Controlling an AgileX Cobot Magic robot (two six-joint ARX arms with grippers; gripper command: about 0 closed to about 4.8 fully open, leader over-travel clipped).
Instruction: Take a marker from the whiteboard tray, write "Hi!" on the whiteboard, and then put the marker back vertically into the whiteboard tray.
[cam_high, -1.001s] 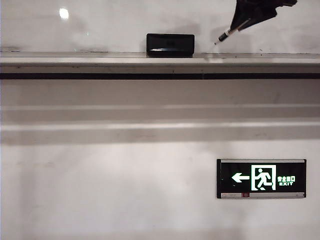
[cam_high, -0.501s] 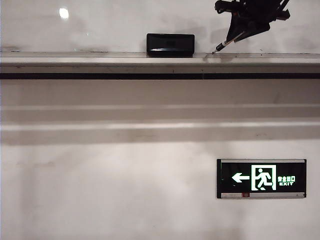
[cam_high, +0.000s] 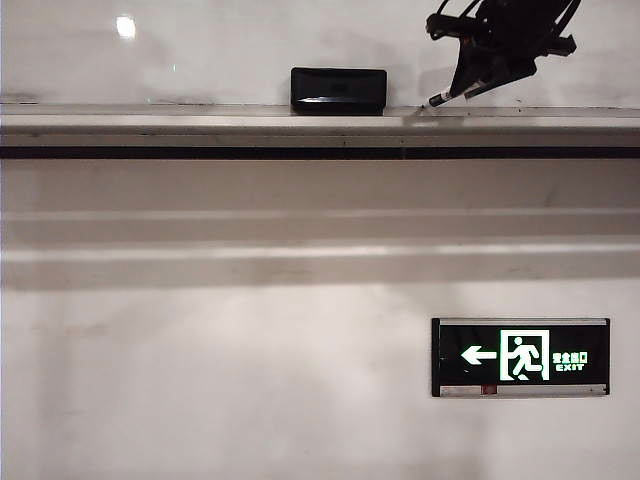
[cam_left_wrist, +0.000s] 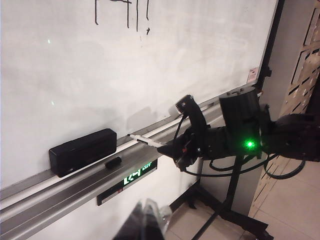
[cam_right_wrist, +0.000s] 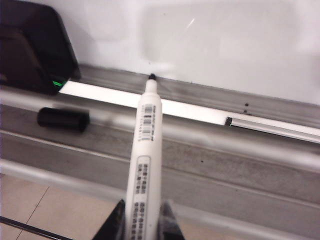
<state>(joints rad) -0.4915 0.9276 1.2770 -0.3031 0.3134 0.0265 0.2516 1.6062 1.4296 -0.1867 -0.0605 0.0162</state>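
Note:
My right gripper is shut on the white barrel of the marker. The marker is uncapped, and its black tip points at the seam where the whiteboard meets the whiteboard tray. In the exterior view the right gripper hangs at the upper right with the marker slanting down-left, its tip just over the tray. The black cap lies loose on the tray. Black strokes are on the whiteboard. My left gripper hangs shut and empty, away from the board.
A black eraser block stands on the tray left of the marker, with the cap lying in front of it. A lit green exit sign is fixed to the wall below. The whiteboard's stand rests on the tiled floor.
The right gripper has come down toward the tray, and more of the arm shows in the exterior view. The marker tip has dropped to just above the ledge. The left arm has not moved.

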